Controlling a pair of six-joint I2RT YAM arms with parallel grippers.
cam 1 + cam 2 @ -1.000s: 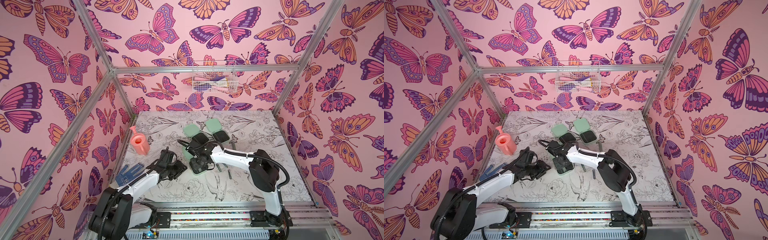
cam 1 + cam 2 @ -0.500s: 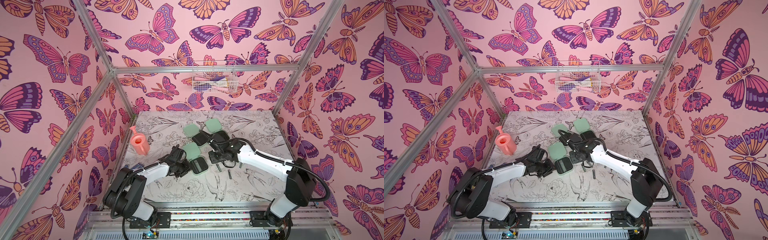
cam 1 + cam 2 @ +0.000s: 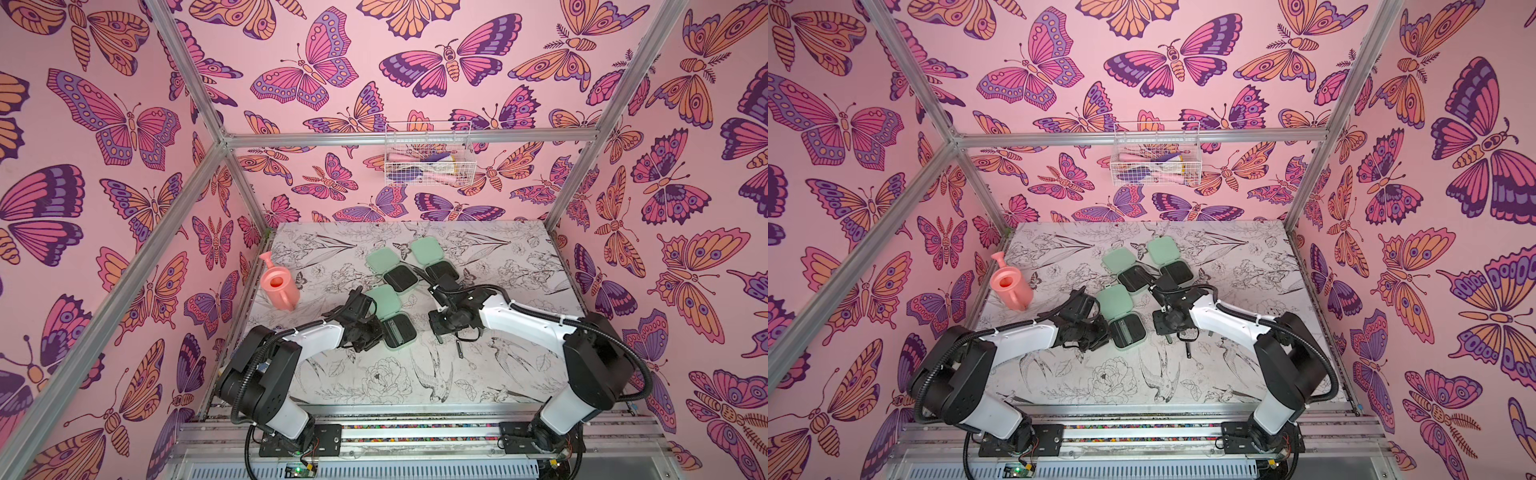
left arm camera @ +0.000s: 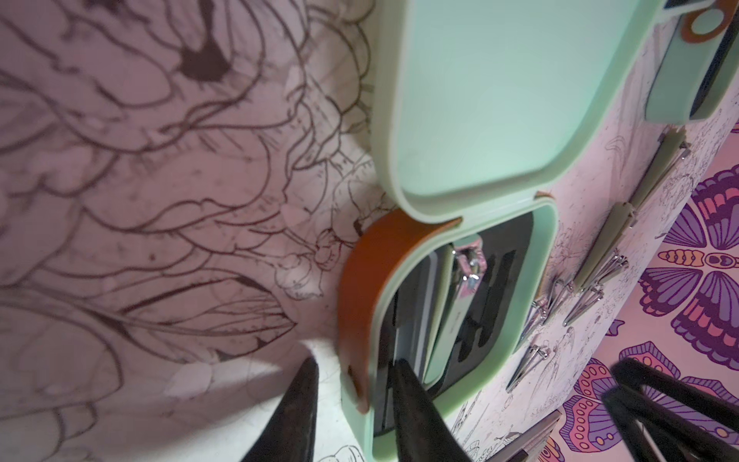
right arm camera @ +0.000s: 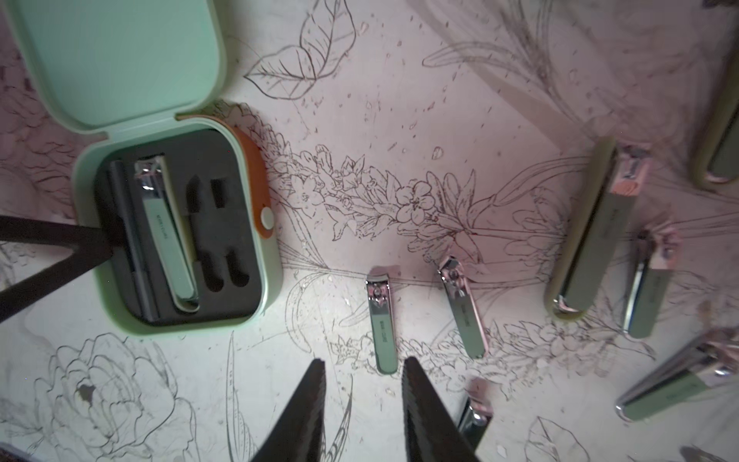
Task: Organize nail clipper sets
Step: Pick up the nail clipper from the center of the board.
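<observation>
Seemingly the left tool (image 4: 356, 362) straddles the case (image 4: 480, 100) rim, grip unclear, while the right tool (image 5: 364, 361) gapes just behind a clipper (image 5: 382, 324).

top views: bright, even, sharp | wrist views: dimmer, pinkish, blurred | clipper (image 5: 381, 320) glints

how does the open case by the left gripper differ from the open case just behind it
The near case holds a clipper and a slim dark tool; the far case looks plain black inside, though it is too small to be sure. The left gripper straddles the near case's wall; no gripper is at the far case. Both are mint green and lie open, lids folded flat away from the robot.
</observation>
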